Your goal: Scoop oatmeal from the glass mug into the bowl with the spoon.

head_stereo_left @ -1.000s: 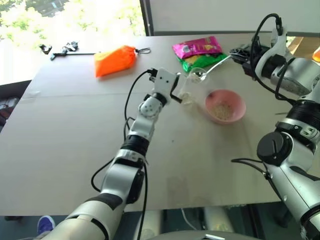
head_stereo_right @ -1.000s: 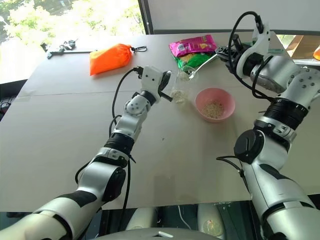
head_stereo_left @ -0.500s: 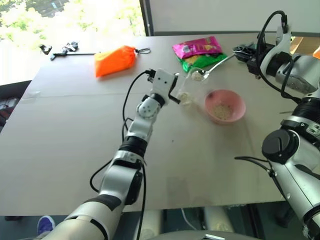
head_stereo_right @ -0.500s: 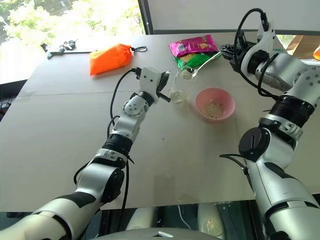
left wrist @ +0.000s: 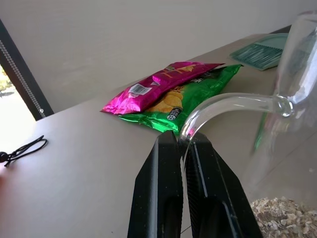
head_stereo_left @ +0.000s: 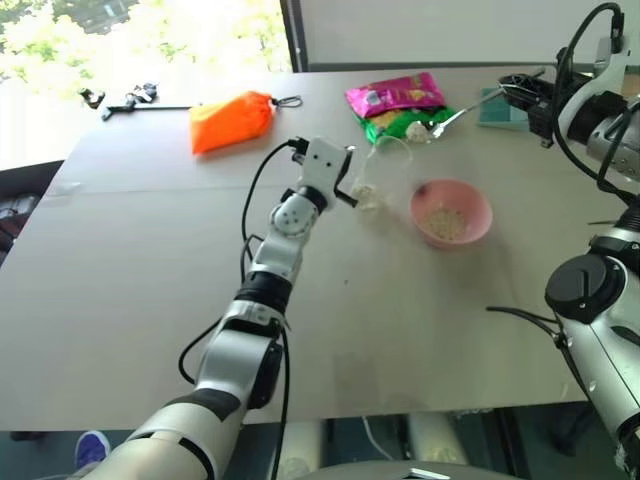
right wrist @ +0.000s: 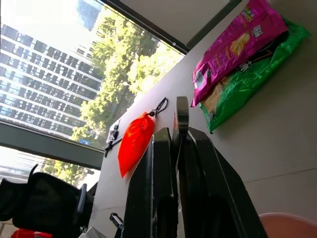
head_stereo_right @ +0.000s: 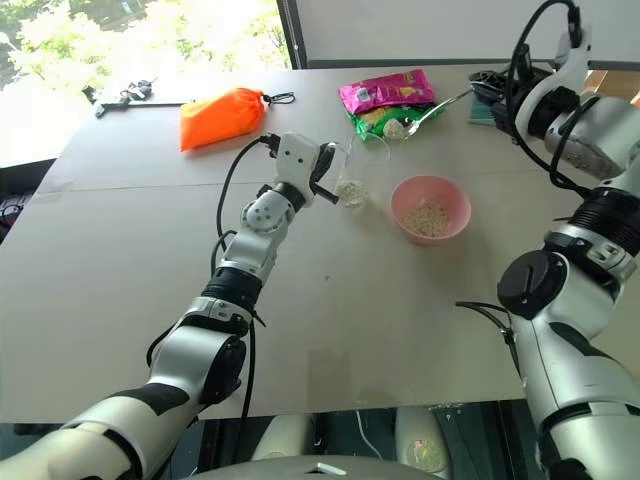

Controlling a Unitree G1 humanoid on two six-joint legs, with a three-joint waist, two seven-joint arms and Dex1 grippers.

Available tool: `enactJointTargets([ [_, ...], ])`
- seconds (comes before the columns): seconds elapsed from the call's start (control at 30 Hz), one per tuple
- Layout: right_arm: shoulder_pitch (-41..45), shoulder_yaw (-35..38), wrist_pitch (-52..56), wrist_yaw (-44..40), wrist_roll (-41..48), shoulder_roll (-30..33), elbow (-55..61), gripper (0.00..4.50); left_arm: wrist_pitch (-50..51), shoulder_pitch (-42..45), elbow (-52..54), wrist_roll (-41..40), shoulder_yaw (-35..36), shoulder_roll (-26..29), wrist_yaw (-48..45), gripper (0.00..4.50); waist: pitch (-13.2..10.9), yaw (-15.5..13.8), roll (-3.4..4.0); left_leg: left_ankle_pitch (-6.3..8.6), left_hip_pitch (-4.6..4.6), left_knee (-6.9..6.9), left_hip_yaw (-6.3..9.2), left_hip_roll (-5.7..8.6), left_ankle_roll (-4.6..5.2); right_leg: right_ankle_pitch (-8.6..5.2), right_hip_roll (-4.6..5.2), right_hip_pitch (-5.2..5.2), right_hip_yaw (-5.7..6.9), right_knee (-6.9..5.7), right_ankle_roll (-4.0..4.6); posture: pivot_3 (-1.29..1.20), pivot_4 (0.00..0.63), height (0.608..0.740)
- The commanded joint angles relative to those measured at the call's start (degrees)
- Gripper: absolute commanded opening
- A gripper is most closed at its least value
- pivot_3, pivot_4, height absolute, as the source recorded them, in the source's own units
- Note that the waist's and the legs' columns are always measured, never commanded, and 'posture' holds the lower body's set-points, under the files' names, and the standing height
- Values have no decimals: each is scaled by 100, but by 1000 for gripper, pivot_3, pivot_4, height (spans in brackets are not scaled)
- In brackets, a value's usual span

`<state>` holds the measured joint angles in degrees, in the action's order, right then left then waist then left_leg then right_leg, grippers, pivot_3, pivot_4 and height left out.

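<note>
Head views: a matte grey-beige table (head_stereo_left: pixel 130 280) carries a small round pink bowl (head_stereo_left: pixel 451 212) with a scatter of pale flakes at its bottom. Just beside it, toward the robot's left, is the glass mug (head_stereo_left: pixel 374 180), clear and thin-walled, with beige oatmeal (head_stereo_right: pixel 351 190) low inside. The left gripper (head_stereo_left: pixel 349 186) pinches the mug's curved side handle between its black fingers. Farther back, the right gripper (head_stereo_left: pixel 522 92) is pressed shut on the handle of the slim shiny spoon (head_stereo_left: pixel 455 116), which slants down toward the left; its oval bowl carries a small clump of flakes and hangs over the crinkly snack bags (head_stereo_left: pixel 398 103), one glossy magenta, one green, behind the mug and well apart from the pink bowl. An orange fabric pouch (head_stereo_left: pixel 230 120) with a black cord lies far to the left, and a flat teal dustpan (head_stereo_right: pixel 481 106) sits by the right gripper.

Left wrist view: the two black fingers (left wrist: pixel 158 198) close on the smooth, rounded glass handle, which arcs to the mug's transparent wall; flaky oatmeal lies in the base. The bags and the ribbed teal dustpan lie beyond.

Right wrist view: the black fingers (right wrist: pixel 153 193) clamp together on the thin metal spoon handle standing edge-on between them. The pouch, the bags and a sliver of the pink bowl's rim show past them.
</note>
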<state>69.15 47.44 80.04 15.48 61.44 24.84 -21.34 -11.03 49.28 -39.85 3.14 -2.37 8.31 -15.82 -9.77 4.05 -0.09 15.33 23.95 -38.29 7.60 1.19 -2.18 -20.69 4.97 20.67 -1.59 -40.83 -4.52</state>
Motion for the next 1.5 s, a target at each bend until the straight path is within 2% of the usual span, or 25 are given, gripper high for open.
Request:
enactJointTargets([
  [0.03, -13, 143, 203, -17, 302, 211, 184, 0, -82, 96, 30, 41, 9, 92, 24, 108, 0, -1, 0, 0, 0, 0, 0, 0, 0, 0, 0, 0, 0, 0, 0, 0, 150, 740],
  [0.57, -900, 258, 1018, -177, 433, 784, 719, 0, -245, 661, -580, 205, -136, -6, 60, 108, 0, -24, 0, -3, 8, 0, -5, 0, 6, 0, 2, 0, 1, 1, 0, 0, 150, 740],
  [0.87, -1721, -827, 482, -1000, 98, 877, 2011, 0, -297, 704, -646, 228, -157, -38, 55, 108, 0, -17, 0, -4, 8, -3, -4, 0, 8, 0, 2, 0, 2, 1, -1, 0, 150, 740],
  [1.0, -2095, -1611, -204, -1703, -201, 1075, 2982, 0, -303, 701, -626, 225, -142, -28, 43, 108, 0, -16, 0, -4, 9, -4, -2, 1, 8, 0, 2, 0, 5, 2, -1, 0, 150, 740],
  [1.1, -2568, -2520, -862, -2479, -752, 1639, 3813, 0, -316, 687, -610, 224, -130, -10, 36, 108, 0, -19, 0, -4, 11, -5, 2, 2, 8, 0, 2, 0, 8, 5, -1, 0, 150, 740],
  [1.27, -3518, -3972, -2823, -3896, -2380, 2866, 5033, 0, -335, 633, -531, 210, -118, 15, 20, 108, -1, -14, -3, -4, 10, -8, 8, 7, 8, 0, 3, 0, 14, 14, -3, 0, 150, 740],
  [1.4, -3821, -3962, -3435, -4090, -2758, 2849, 5185, 0, -328, 561, -403, 129, -54, 29, 20, 108, -3, 2, -6, -4, 4, -12, 6, 7, 8, -1, 2, 1, 12, 18, -4, 0, 150, 740],
  [1.47, -3898, -3685, -3516, -3990, -2641, 2552, 5142, 0, -282, 496, -268, -14, 60, 9, 16, 108, -3, -5, -7, -5, -1, -16, 8, 7, 10, -1, 2, 0, 12, 11, -4, 0, 150, 740],
  [1.5, -3889, -3324, -3368, -3804, -2306, 2263, 5041, 0, -191, 407, -83, -200, 197, -5, -5, 108, -3, -7, -7, -6, -3, -18, 10, 7, 10, -1, 1, -1, 12, 9, -4, 0, 150, 740],
])
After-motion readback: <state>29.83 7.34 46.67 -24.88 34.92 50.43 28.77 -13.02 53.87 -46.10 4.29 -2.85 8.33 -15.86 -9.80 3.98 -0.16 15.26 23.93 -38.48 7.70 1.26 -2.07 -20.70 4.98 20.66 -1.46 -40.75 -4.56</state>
